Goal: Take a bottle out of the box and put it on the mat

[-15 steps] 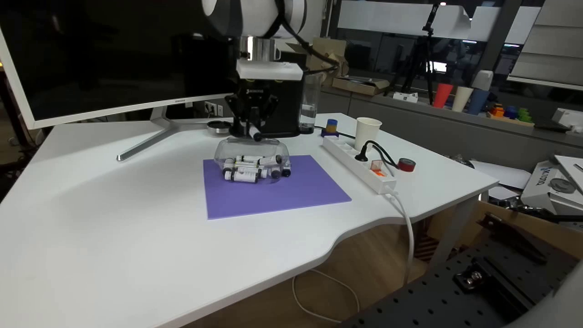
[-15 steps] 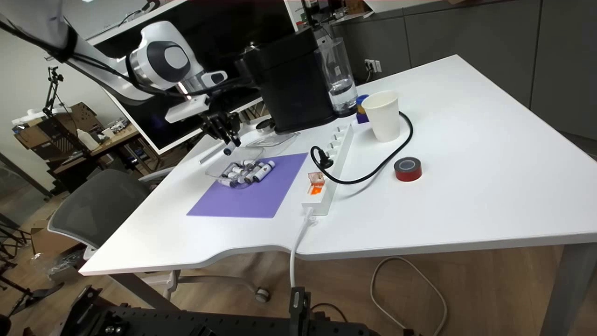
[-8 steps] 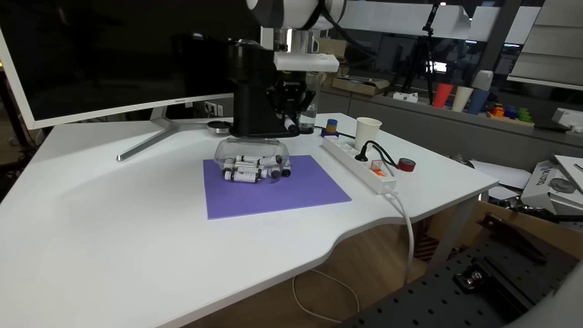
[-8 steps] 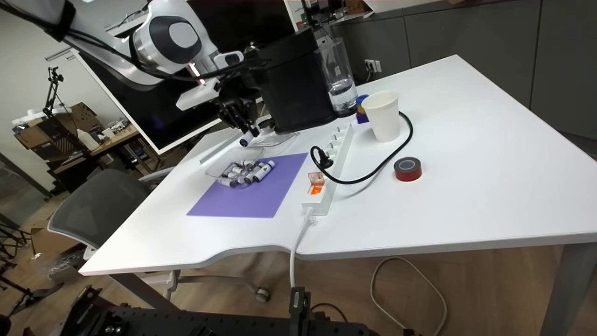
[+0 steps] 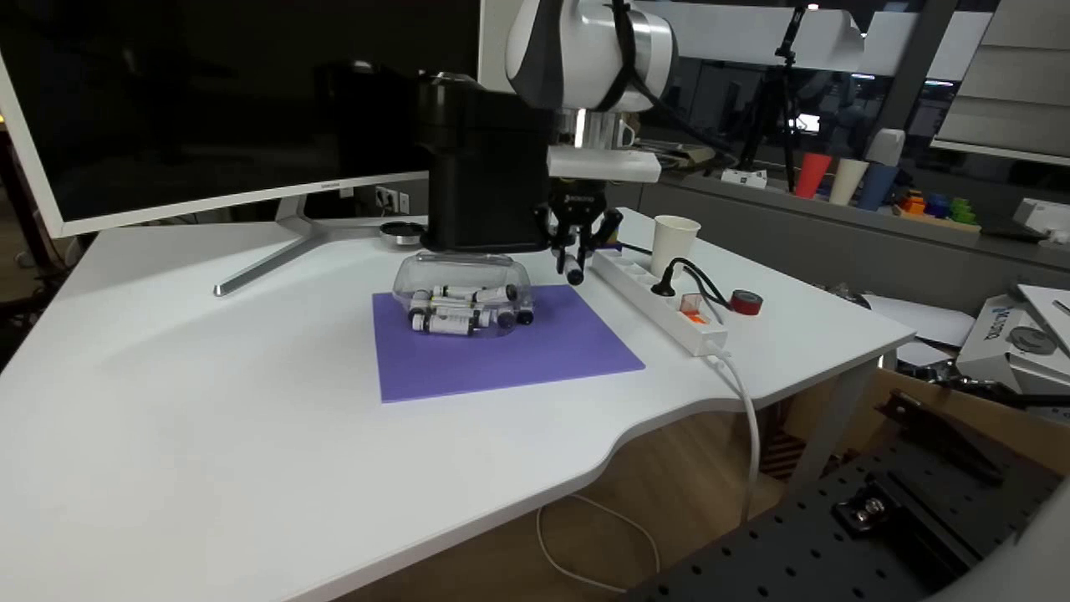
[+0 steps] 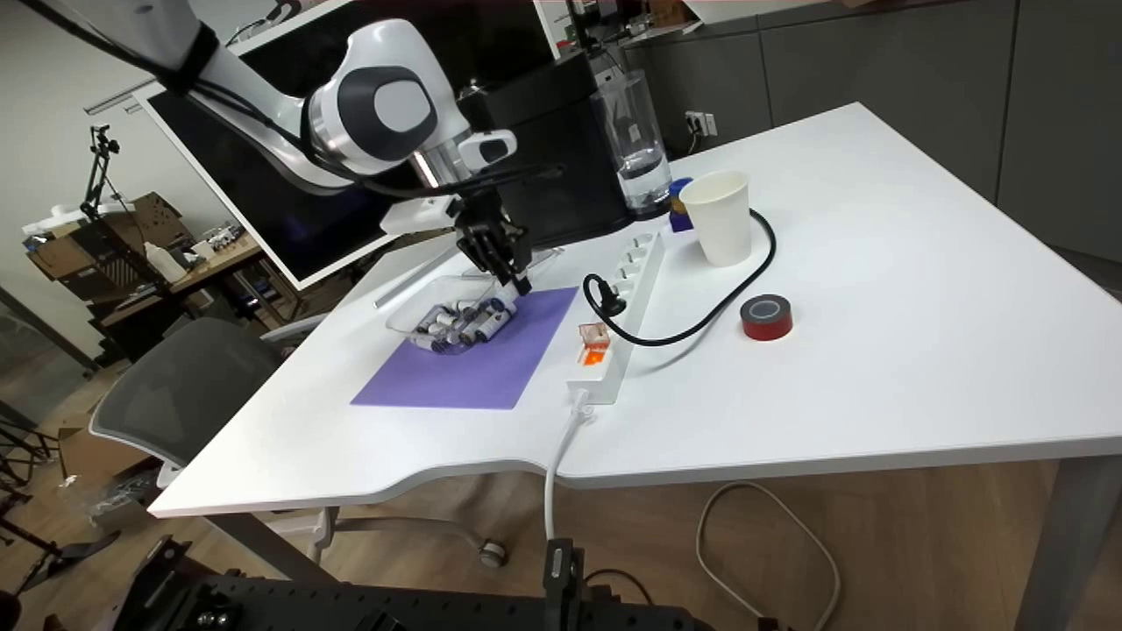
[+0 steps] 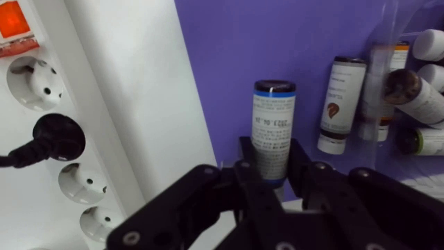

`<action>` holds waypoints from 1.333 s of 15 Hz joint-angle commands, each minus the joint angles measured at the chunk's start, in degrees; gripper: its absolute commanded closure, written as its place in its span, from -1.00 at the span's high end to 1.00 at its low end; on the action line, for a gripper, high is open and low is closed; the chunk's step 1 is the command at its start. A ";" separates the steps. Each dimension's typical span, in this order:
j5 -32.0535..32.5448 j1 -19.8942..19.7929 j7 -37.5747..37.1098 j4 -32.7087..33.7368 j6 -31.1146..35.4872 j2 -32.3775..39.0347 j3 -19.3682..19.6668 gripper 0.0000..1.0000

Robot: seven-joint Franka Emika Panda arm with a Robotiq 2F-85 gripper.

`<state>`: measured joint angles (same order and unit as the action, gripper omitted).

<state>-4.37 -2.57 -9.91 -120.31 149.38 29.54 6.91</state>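
1. In an exterior view, the end effector (image 5: 573, 251) grips a bottle (image 5: 573, 269), dark end facing near, by the far right corner of the mat (image 5: 501, 364); the transparent box (image 5: 415, 274) sits left of it, the power strip (image 5: 648, 299) right.
2. In an exterior view, the heaped bottles (image 6: 449, 322) lie left of the end effector; its height above the mat is hard to judge, so descend slowly.
3. In the wrist view, the fingers (image 7: 247, 149) pinch the bottle's sides over the mat's left part. A neighbouring bottle (image 7: 341, 104) lies just right; whether inside the box I cannot tell. Best lower between it and the mat's left edge, level on its side, then part the fingers gently so it does not roll.
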 commanded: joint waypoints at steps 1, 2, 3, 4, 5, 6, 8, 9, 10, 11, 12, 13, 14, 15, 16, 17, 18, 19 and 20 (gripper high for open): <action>-2.41 -1.77 -0.49 1.15 0.62 3.61 -1.16 -0.86; -2.98 -2.04 -0.32 1.42 0.64 4.61 -1.47 -0.86; -3.20 -2.14 -0.28 1.63 0.63 5.39 -1.63 -0.86; -3.52 -2.16 -0.33 1.80 0.61 6.07 -1.76 -0.86; -3.80 -2.15 -0.36 1.98 0.52 6.55 -1.86 -0.31; -3.87 -2.11 -0.32 2.08 0.38 6.80 -1.96 0.06; -4.12 -1.93 -0.32 1.79 0.74 6.32 -2.04 0.31; -4.00 -1.38 -1.05 1.24 1.36 5.40 -1.55 0.43; -4.31 -1.43 -1.13 0.74 1.71 4.29 -1.67 0.57; -4.26 -1.04 -1.78 0.03 2.47 3.03 -1.26 0.72; -3.99 -0.53 -2.55 -0.85 2.71 1.43 -0.68 0.84; -3.66 -0.01 -3.41 -1.50 3.11 0.14 -0.05 0.97; -3.83 0.08 -3.95 -2.22 2.73 -1.65 0.10 1.00; -3.92 0.13 -4.35 -2.69 2.35 -3.13 0.10 1.00; -3.76 0.23 -4.34 -3.36 1.65 -4.86 -0.03 1.00; -3.70 0.34 -4.39 -3.81 0.73 -6.39 -0.21 1.00; -4.17 0.33 -4.46 -4.31 -0.65 -8.05 -0.78 1.00; -4.79 0.22 -4.42 -4.61 -2.30 -9.44 -1.41 1.00; -3.91 0.83 -4.57 -4.93 -4.57 -10.86 -1.38 1.00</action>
<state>-8.23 -2.68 -12.39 -122.25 149.29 24.31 6.02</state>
